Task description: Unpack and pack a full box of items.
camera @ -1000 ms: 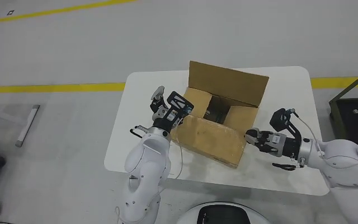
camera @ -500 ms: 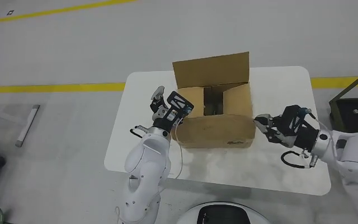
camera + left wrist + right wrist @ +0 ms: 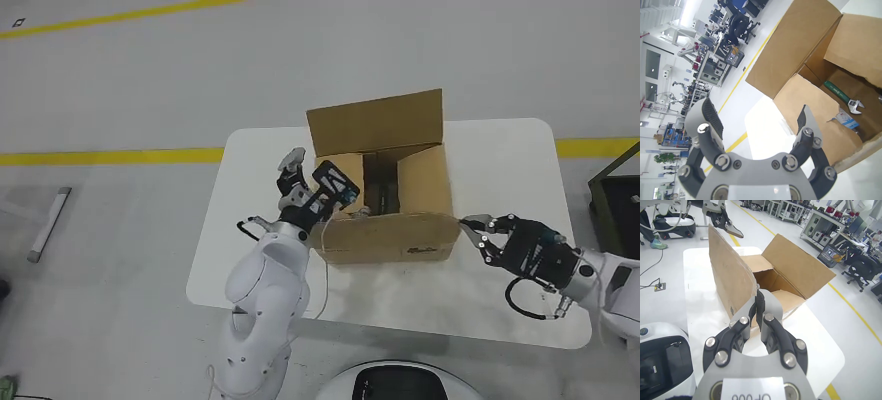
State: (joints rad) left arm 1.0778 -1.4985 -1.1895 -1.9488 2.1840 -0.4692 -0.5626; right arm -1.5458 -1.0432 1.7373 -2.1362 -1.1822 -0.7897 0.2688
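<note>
**Table station: open box, one tool at each end**

Grey workshop floor [image 3: 120,80] with a yellow line [image 3: 110,156] surrounds the white table [image 3: 250,210].

1. **Left side.** The left tool [image 3: 756,111] is at the left end of the cardboard box [image 3: 385,238]. Its fingers are spread wide apart and carry nothing. One finger is just beside the left end flap [image 3: 821,94].

2. **Centre.** The cardboard box stands near the middle of the table, one long side toward the robot, with its top open. The far flap [image 3: 375,122] stands up. Inside lie a green-handled wrench [image 3: 844,96] and, near it, a white-and-blue packet [image 3: 847,119].

3. **Right side.** The right tool [image 3: 760,294] is at the near right corner of the box. Its fingers are drawn together on the end edge of the near flap [image 3: 730,256], one finger on each face of the cardboard.
</note>
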